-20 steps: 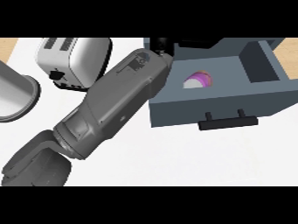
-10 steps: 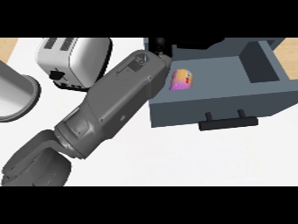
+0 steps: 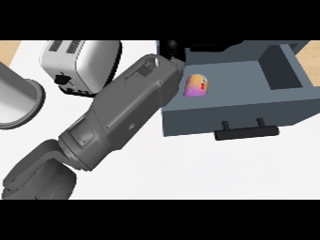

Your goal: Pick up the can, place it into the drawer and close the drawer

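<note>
Change since the picture half a second before was slight: the small can [image 3: 196, 86], purple, pink and orange with a red mark on its side, lay in almost the same spot inside the open grey drawer [image 3: 287, 70], whereas a second before it had shown as a paler, rounder pink and white shape a little further right, as if turned end-on. The large grey forearm [image 3: 124, 115] kept its slanted line from the lower left up to the drawer's left rear corner, and nothing else on the white surface [image 3: 211, 168] had shifted.

The can rested on its side against the drawer's left inner wall, close to the forearm's upper end. Its colours ran from violet at the bottom through pink to orange at the top. The red mark was too small to read, and no other writing could be made out.

At the forearm's far end only a dark part of the black hand [image 3: 171, 48] showed above the drawer's back edge. Whether its fingers were apart or together could not be told, nor which arm it was.

A silver two-slot toaster [image 3: 79, 63] stood left of the drawer, and a brushed metal cylinder [image 3: 6, 96] lay at the left edge. The drawer's black handle [image 3: 247, 132] faced the viewer.
</note>
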### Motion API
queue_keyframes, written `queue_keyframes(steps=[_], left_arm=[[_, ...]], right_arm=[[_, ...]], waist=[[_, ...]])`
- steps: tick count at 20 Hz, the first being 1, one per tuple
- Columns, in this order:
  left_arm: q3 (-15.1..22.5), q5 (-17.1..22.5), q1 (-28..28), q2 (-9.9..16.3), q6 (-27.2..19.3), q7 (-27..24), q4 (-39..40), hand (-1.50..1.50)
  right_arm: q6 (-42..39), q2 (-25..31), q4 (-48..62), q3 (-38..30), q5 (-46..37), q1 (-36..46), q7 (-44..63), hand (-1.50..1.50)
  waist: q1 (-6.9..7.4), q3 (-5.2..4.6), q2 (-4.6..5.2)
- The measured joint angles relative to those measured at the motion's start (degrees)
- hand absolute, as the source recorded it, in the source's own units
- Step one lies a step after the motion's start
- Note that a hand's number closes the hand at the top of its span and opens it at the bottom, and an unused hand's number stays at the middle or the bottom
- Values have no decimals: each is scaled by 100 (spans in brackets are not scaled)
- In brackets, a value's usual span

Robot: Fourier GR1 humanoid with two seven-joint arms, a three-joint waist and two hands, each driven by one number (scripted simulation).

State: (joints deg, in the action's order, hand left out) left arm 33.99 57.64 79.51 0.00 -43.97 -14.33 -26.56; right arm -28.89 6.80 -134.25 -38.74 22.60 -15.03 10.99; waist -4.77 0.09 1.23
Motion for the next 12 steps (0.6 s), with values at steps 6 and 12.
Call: queue_keyframes(steps=[6,12], left_arm=[[-5,131,99,0,-12,-232,-75,-150],[18,197,275,0,-87,-159,-104,-150]], right_arm=[[-68,19,-212,440,-1155,401,-408,-150],[70,-46,-250,1314,-2878,945,-573,-150]], waist=[[145,-2,-8],[318,-5,-23]])
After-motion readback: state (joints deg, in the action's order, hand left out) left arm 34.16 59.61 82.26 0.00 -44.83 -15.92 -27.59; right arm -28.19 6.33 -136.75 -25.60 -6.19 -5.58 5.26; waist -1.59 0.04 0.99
